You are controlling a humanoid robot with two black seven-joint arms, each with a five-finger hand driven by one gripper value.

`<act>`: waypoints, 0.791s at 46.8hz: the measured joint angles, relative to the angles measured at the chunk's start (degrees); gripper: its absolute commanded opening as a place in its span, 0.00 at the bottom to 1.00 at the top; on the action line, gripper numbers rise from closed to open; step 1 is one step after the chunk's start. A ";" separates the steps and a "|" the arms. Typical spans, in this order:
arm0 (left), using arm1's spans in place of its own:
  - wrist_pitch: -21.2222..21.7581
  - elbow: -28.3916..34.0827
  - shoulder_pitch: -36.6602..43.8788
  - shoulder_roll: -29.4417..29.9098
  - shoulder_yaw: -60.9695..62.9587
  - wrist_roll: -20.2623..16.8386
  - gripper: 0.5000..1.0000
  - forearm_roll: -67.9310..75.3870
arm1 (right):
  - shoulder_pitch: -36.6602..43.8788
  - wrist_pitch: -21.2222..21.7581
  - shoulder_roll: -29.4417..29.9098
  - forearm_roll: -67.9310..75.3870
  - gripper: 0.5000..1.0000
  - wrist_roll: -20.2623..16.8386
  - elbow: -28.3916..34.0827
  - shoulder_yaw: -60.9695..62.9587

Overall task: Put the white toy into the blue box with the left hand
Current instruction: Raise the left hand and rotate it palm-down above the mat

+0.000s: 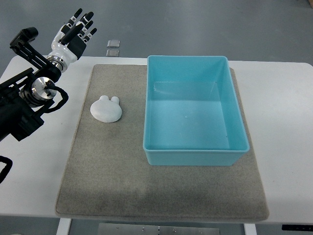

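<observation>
1. A grey felt mat [161, 191] is laid across a white tabletop [279, 122], and it is taken here as the landmark for every place given below.
2. The white toy [106, 108] is seen lying flat on the left part of the mat, well inside its left edge. Two small ear-like bumps are shown on the toy's upper side; finer detail on its surface cannot be made out.
3. The blue box [195, 110] is set on the right part of the mat, its far right corner reaching slightly past the mat's edge. It is seen open-topped with nothing inside. A clear gap of mat is left between the box and the toy.
4. The left hand [73, 35] is held beyond the mat's far left corner, past the tabletop's far edge. Its fingers [84, 23] are stretched out and slightly spread, and nothing is held in them. The toy is not touched.
5. The left arm [27, 100] is cut off by the picture's left edge, so its upper part is hidden; dark cabling is looped beside the wrist.
6. Two small flat square items [113, 47] are seen on the floor beyond the mat's far edge; what they are cannot be told.
</observation>
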 measured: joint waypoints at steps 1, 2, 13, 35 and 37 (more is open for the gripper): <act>0.00 0.00 0.00 0.00 0.00 0.00 0.99 0.00 | 0.00 0.00 0.00 0.00 0.87 0.00 0.00 0.00; 0.00 0.00 0.00 -0.01 0.00 0.00 0.99 0.00 | 0.00 0.00 0.00 0.00 0.87 0.00 0.00 0.00; -0.03 0.00 0.00 -0.03 0.05 -0.74 0.99 0.00 | 0.00 0.00 0.00 0.00 0.87 0.00 0.00 0.00; 0.36 -0.80 -0.92 2.38 0.86 -0.70 0.95 9.07 | 0.00 0.00 0.00 0.00 0.87 0.00 0.00 0.00; 0.47 -0.82 -1.02 2.73 0.74 -0.68 0.95 11.52 | 0.00 0.00 0.00 0.00 0.87 0.00 0.00 0.00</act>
